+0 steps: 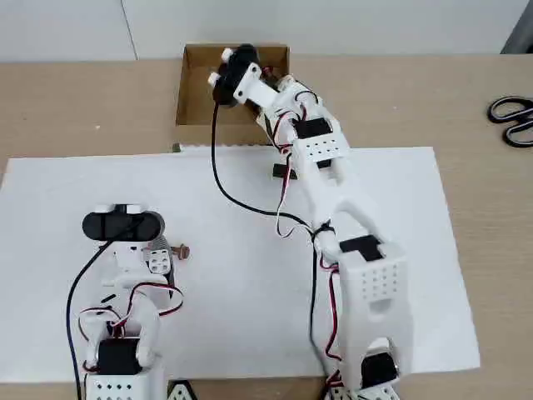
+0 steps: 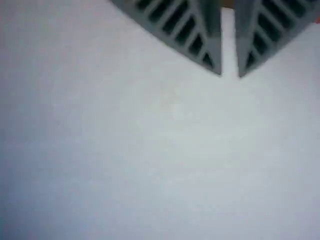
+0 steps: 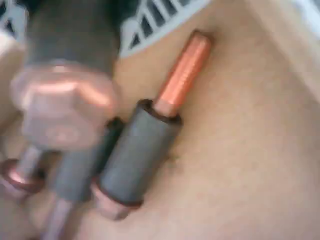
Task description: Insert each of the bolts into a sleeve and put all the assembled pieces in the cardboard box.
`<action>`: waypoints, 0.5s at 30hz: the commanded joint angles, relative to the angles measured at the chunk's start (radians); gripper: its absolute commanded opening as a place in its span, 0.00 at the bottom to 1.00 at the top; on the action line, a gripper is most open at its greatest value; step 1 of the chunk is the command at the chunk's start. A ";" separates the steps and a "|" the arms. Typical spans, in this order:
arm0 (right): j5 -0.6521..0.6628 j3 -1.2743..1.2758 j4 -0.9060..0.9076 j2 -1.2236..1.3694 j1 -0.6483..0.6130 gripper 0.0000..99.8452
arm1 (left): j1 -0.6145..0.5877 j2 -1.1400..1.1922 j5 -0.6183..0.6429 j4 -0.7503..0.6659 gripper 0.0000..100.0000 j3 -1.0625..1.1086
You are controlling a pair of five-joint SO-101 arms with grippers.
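My right gripper reaches down into the cardboard box at the table's far side. It looks shut on a dark sleeve with a copper bolt in it, hex head toward the camera. Close below, another bolt in its sleeve lies on the box floor, and more copper pieces lie beside it. My left gripper hovers low over the white paper at the near left, fingers together with only a thin slit between them. A loose copper bolt lies just beside it.
A dark sleeve lies on the paper's far edge, partly under the right arm. Scissors rest at the table's far right. The right arm's black cable loops over the middle of the paper.
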 commanded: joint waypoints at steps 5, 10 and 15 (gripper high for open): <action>0.081 -0.195 -0.024 0.085 -0.027 0.07 | 0.006 -0.011 -0.008 0.006 0.01 -0.005; 0.083 -0.195 -0.022 0.085 -0.038 0.20 | 0.006 -0.011 -0.008 0.006 0.01 -0.005; 0.083 -0.199 -0.022 0.081 -0.042 0.17 | 0.006 -0.011 -0.008 0.006 0.01 -0.005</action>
